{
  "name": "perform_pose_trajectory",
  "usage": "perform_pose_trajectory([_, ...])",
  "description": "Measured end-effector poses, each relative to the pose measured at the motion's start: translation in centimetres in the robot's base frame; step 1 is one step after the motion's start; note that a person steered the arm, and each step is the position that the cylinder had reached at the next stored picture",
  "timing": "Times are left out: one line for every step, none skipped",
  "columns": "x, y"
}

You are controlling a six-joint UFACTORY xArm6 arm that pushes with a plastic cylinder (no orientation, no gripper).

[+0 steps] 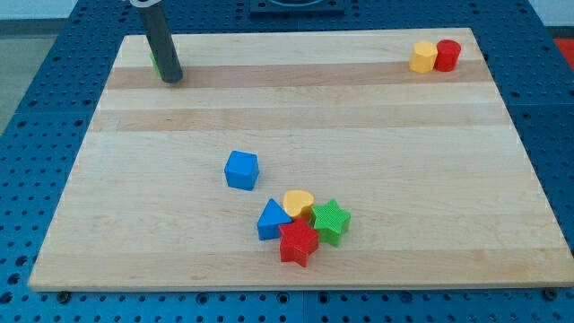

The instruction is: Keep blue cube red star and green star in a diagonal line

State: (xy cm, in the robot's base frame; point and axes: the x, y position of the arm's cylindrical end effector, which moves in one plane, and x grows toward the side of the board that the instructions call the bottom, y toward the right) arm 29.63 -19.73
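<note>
The blue cube point(241, 170) sits alone near the board's middle, left of centre. The red star point(299, 242) lies near the view's bottom, touching the green star point(331, 220) on its upper right. A line from the cube through the red star slopes down to the right; the green star lies off to its right. My tip point(172, 78) is at the view's top left, far from all three, next to a green block point(155, 63) mostly hidden behind the rod.
A blue triangle point(272, 220) and a yellow heart-like block point(299, 203) crowd against the two stars. A yellow block point(423, 56) and a red cylinder point(447, 55) touch at the top right corner. The wooden board point(448, 179) lies on a blue pegboard.
</note>
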Motion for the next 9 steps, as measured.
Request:
perform_pose_trajectory([0.0, 0.0])
perform_pose_trajectory([0.0, 0.6])
perform_pose_trajectory([0.0, 1.2])
perform_pose_trajectory([1.8, 5.6])
perform_pose_trajectory([2.6, 8.3])
perform_pose_trajectory([2.6, 8.3])
perform_pose_trajectory([6.0, 8.3])
perform_pose_trajectory([9.1, 7.9])
perform_pose_trajectory([10.5, 4.6])
